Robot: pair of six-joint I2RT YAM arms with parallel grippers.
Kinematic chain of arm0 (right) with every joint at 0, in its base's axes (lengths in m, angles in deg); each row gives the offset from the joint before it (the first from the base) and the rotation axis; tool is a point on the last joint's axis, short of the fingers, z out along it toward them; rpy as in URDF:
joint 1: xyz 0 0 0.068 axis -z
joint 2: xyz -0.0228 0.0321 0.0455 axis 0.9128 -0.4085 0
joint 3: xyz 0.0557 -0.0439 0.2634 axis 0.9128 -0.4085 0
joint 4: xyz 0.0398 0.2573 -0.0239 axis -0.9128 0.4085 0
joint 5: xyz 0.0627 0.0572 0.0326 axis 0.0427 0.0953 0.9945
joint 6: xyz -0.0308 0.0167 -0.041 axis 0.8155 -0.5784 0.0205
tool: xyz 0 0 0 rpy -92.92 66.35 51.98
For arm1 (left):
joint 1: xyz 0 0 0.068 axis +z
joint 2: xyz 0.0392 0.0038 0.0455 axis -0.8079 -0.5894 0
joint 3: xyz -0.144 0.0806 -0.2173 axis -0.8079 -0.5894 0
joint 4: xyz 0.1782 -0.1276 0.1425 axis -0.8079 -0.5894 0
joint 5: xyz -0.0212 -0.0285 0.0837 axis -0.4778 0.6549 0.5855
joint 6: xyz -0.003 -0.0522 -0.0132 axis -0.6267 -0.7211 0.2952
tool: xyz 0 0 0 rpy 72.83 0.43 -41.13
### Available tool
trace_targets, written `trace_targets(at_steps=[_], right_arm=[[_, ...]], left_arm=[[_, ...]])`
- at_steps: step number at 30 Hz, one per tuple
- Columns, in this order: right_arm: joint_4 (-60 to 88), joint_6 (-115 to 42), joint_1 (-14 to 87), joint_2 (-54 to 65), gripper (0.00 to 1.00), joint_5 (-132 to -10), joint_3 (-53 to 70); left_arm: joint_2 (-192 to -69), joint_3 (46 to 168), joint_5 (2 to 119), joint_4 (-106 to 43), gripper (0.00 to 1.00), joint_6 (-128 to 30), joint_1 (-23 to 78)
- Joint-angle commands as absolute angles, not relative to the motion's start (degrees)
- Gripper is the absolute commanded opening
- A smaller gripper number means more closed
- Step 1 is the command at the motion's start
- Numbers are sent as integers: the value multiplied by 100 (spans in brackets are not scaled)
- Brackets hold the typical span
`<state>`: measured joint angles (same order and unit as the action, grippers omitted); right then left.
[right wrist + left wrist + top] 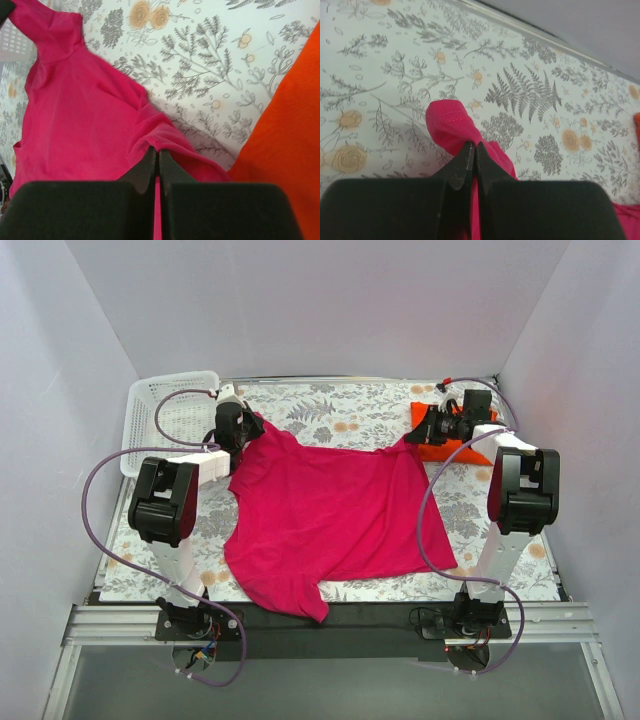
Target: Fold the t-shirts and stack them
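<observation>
Broadly, one flower-printed surface [340,405] carries everything, walled in by plain pale panels on the left, far and right sides. Two t-shirts lie on it. The magenta-pink t-shirt [330,510] is the larger sight, spread open across the middle from the near edge toward the far side, its cloth rumpled and its two far corners drawn upward. Two arms stand at the near edge, one on each side, each trailing one looping purple cable [110,540]. One white perforated basket [140,430] sits at the far left corner, just behind the left arm's wrist. The orange-red t-shirt [447,451] lies folded flat at the far right, partly hidden under the right arm's wrist, and touches the pink cloth's far right corner. The left pincer [474,147] is pressed together on the pink shirt's far left corner. The right pincer [155,152] is likewise pinching the pink shirt's far right edge, just beside the orange one.
</observation>
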<state>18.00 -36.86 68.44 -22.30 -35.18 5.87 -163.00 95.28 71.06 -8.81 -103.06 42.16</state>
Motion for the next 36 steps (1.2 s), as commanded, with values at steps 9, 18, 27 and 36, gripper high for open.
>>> trace_targets(at_steps=[9, 18, 27, 36], right_arm=[[1591, -4006, 6826, -2830, 60, -4415, 2323], [3118, -137, 6932, -706, 78, -4155, 953], [6196, 5528, 6949, 1694, 78, -4521, -1842], [6875, 5733, 6949, 2392, 75, -4680, -2503]], left_arm=[[-16718, 11172, 6936, -1021, 38, -9975, 4255], [-15270, 10973, 6127, -2155, 64, -9754, 4255], [-12205, 9015, 5257, -5080, 64, -11368, 4246], [-11436, 7667, 5652, -8299, 50, -13156, 4045]])
